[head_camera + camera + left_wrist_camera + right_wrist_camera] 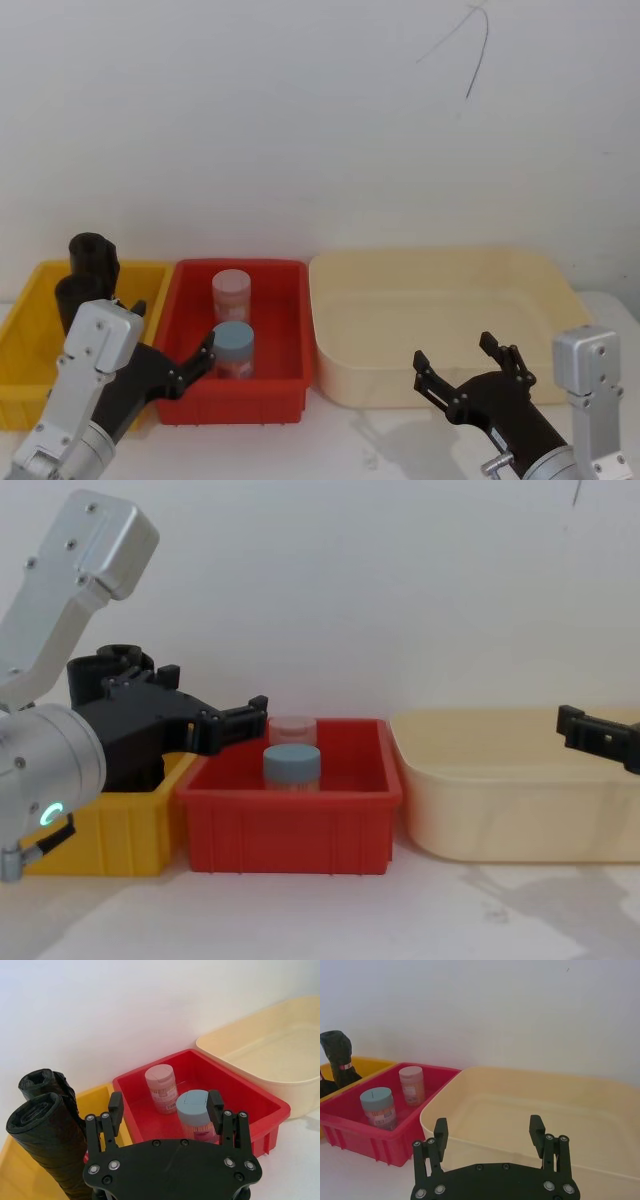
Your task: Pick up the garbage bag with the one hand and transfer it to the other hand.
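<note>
Garbage bag [92, 252] not grabbed yet. The left gripper [165, 1100], jaws wide and empty, hovers at the yellow bin [25, 325] front. The right gripper [488, 1124], also spread and empty, sits before the cream tub [440, 300], likely parked for the handoff. The bag stands upright at the bin's back, behind the other roll [72, 297].

White tabletop [330, 445] across the bottom of the head view, meeting the pale wall [300, 120] behind. Carries three open bins in one row against that wall. Lower left: yellow bin [22, 400]. Lower centre: red bin [240, 400], just beside the yellow one. Centre to lower right: cream bin [370, 385], widest of the three, just beside the red one. Bare white strip in front of the row, marked by faint shadows.
</note>
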